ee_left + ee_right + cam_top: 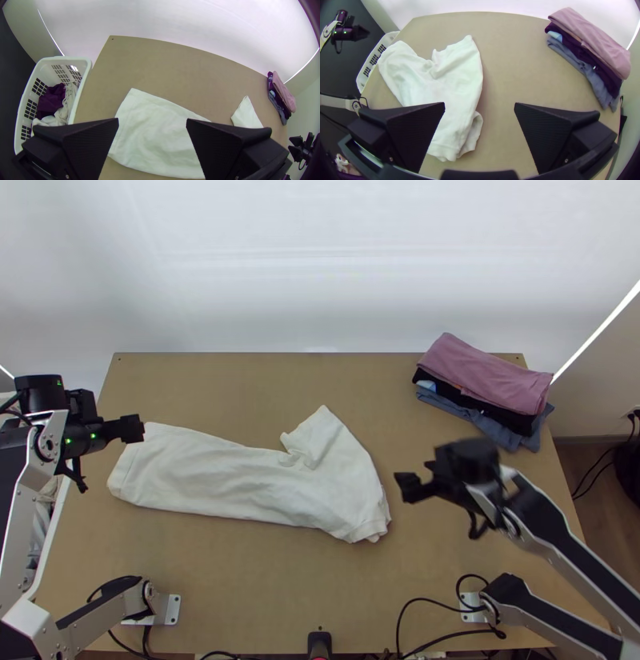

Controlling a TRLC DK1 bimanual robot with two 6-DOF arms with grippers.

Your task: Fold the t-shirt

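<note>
In the top view, the white t-shirt (232,480) is laid lengthwise across the table (240,580), gathered into a long, wrinkled strip, with one end widened and a corner of cloth pointed toward the far edge. The left gripper (134,428) is seen right at the narrower end, at its far corner; it is held above the table, and the cloth is not touched. The right gripper (409,487) is seen near the wider end, off to its side, with bare table between. A stack of folded clothes (488,372), pink on top, is set at the far right corner. In the left wrist view, the two fingers of the left gripper (152,120) are held wide apart; the smooth, narrower end of the t-shirt is seen between them, and nothing is clamped. A white basket (63,59), with purple and pale cloths inside, is placed beside the table. In the right wrist view, the fingers of the right gripper (480,104) are also spread wide, with nothing gripped. The wider end of the t-shirt is seen partly between them and partly covered by one finger, its edge bunched over a turned-under layer.
</note>
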